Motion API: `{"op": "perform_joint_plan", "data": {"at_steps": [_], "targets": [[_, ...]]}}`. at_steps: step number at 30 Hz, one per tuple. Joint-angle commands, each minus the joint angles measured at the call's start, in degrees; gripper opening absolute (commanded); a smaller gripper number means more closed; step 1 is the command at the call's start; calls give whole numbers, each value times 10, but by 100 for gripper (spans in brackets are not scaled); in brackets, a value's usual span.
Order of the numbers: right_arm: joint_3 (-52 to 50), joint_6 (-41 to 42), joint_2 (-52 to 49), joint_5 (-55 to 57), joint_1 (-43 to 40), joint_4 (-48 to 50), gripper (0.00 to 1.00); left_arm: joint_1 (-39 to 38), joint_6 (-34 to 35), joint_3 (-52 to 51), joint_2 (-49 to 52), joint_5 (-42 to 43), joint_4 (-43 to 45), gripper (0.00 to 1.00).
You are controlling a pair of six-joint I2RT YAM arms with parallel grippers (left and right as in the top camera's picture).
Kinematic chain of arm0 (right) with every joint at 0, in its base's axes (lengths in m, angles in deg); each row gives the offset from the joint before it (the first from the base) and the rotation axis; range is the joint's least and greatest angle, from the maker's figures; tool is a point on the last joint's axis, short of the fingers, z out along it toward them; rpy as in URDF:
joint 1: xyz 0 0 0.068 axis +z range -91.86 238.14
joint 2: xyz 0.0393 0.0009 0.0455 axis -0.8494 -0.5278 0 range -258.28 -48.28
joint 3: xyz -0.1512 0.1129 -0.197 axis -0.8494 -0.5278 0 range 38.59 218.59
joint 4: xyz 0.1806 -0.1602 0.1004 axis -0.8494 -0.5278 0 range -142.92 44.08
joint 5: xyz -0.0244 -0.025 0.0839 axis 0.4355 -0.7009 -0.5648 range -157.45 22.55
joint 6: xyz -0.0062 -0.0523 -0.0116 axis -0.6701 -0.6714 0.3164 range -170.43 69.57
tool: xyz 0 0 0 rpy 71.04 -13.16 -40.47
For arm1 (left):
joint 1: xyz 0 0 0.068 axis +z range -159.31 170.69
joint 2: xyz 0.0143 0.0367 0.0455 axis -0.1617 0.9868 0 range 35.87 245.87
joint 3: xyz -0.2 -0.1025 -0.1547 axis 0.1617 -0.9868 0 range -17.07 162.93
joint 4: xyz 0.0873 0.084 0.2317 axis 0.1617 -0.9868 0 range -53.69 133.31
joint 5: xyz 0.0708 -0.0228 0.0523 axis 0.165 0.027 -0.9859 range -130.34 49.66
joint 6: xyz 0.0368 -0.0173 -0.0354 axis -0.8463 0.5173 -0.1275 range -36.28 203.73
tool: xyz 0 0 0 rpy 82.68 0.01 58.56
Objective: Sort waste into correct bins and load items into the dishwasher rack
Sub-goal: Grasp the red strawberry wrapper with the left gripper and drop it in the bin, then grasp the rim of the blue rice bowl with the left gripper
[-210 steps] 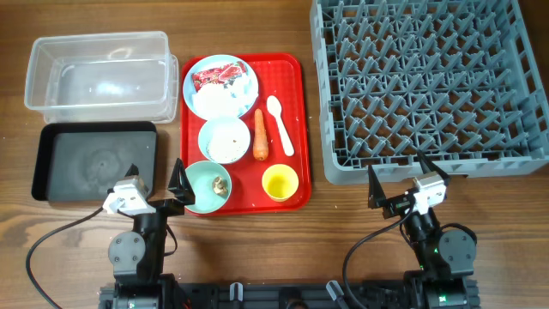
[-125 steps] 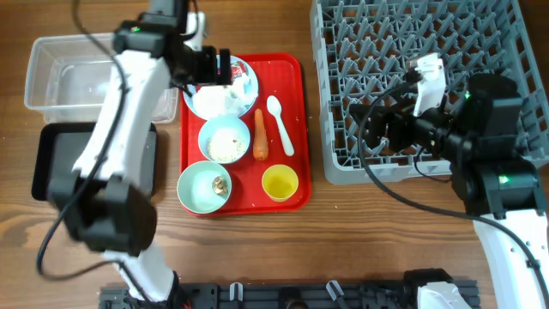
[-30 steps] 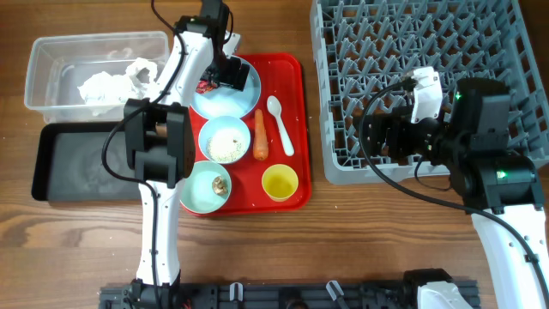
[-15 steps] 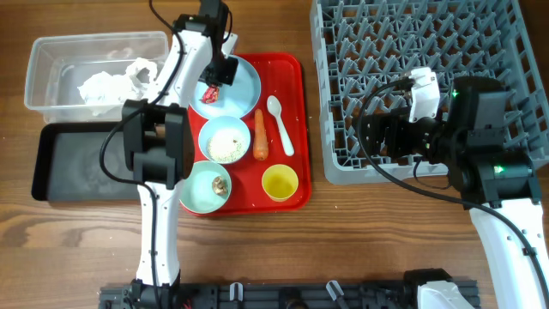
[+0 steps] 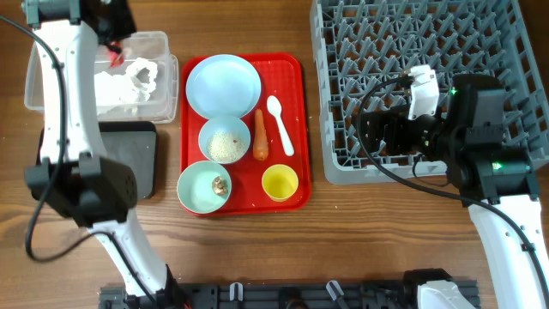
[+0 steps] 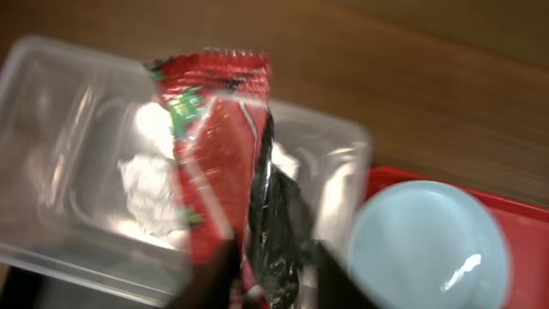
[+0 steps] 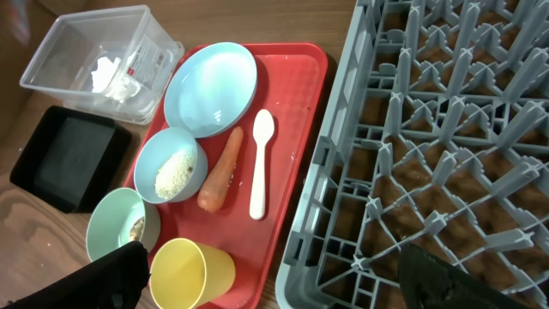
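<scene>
left pincer [image 6: 270, 279]: hold cannot be told, 1 red snack wrapper [image 6: 210, 146] between jaws above clear tub [image 6: 60, 146] | right pincer [image 7: 283, 279]: wide open, empty, above dishwasher rack [image 7: 446, 129] | red tray [image 5: 296, 154]: 1 plate [image 5: 223, 84], 2 bowls [image 5: 225, 139], 1 cup [image 5: 280, 183], 1 spoon [image 5: 280, 124]

The table [image 5: 257, 249] is viewed from directly overhead; the tub [image 6: 60, 112] closely from the left wrist, the rack [image 7: 446, 154] obliquely from the right. The plate [image 5: 223, 84] is shared.

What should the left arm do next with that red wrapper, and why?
Probably open the left gripper and let the red wrapper drop: it is held right above the clear tub, where the crumpled tissue already lies.
</scene>
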Motion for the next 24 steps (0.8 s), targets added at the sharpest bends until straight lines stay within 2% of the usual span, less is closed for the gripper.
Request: {"op": "perform_joint_plan", "data": {"at_steps": [1,2,3,8,11,14,17,22,24], "targets": [[10,7,-3,5,3,3,95,34,45,-21,70,23,-19,81],[10,8,-3,5,3,3,95,38,45,-21,73,32,-23,93],[10,8,-3,5,3,3,95,41,45,-21,74,38,-23,100],[10,8,-3,5,3,3,95,40,45,-17,46,41,-20,100],[10,8,-3,5,3,3,95,35,45,-17,9,71,-28,100],[10,8,-3,5,3,3,95,18,44,-17,-40,134,-77,91],[10,8,-3,5,3,6,97,-24,40,-17,-61,128,-158,84],[10,13,-3,5,3,6,98,-86,83,-20,-60,124,-269,82],[10,21,-3,5,3,6,98,-113,84,-30,-66,127,-271,81]]}}
